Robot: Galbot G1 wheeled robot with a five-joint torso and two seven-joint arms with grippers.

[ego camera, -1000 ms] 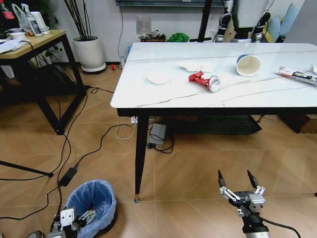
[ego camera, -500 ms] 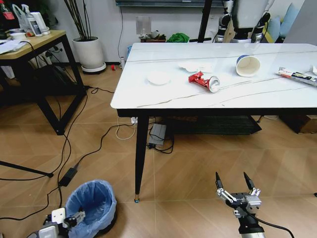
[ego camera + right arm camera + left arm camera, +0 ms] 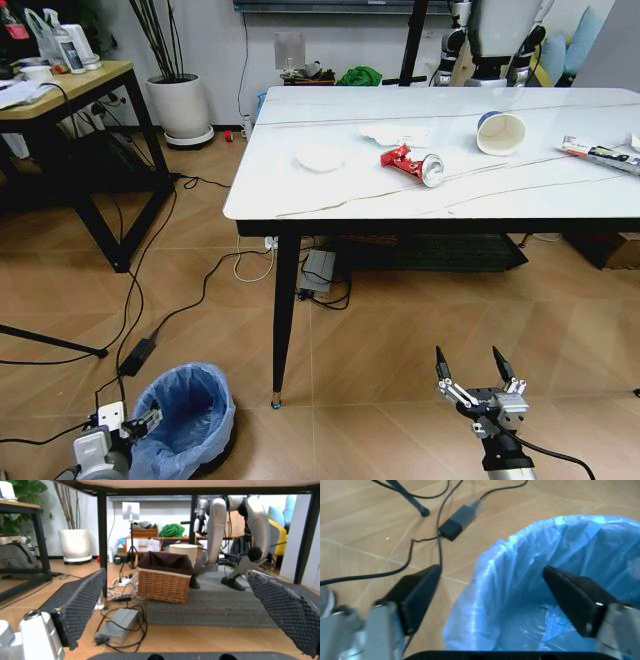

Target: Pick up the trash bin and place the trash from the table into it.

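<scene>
White marble-look table (image 3: 330, 195) unchanged, trash on top: white paper cup (image 3: 501, 131), crushed red can (image 3: 412, 163), flat white disc (image 3: 320, 156); round bin with light-blue bag (image 3: 185, 415) on the floor by the table leg; left gripper (image 3: 128, 425) has slid left, jaws spread straddling the bin rim (image 3: 495, 577); right gripper (image 3: 478, 372) low over the floor, fingers apart, unmoved since half a second ago.

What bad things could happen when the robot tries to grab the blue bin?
The left gripper is open astride the trash bin rim, so it might pinch only the loose bag and slip. Cables lie on the floor right beside the bin and could snag. The bin could also tip over.
</scene>
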